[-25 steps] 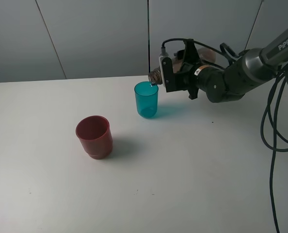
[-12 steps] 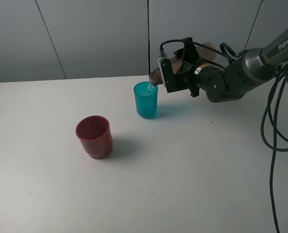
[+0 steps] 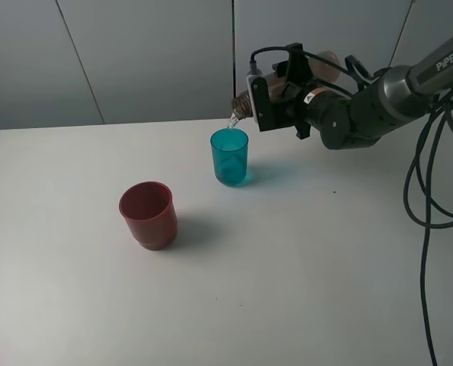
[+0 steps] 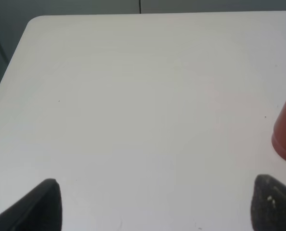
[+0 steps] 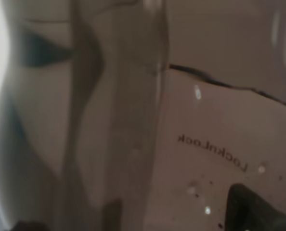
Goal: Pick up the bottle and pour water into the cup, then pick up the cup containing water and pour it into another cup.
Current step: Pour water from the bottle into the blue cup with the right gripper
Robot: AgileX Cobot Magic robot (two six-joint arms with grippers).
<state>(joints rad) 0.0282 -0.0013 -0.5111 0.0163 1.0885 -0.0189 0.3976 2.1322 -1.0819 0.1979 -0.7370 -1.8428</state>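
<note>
R hand [image 3: 276, 95] clamps tipped bottle [image 3: 244, 104], neck over teal cup [image 3: 229, 156].

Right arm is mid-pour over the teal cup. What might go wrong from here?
1. The bottle mouth hangs clear above the teal cup, near its rim rather than its middle; the thin stream may splash or miss onto the table.
2. The cup stands free, unheld; overfilling would spill, and a dip of the right gripper might tip it.
</note>
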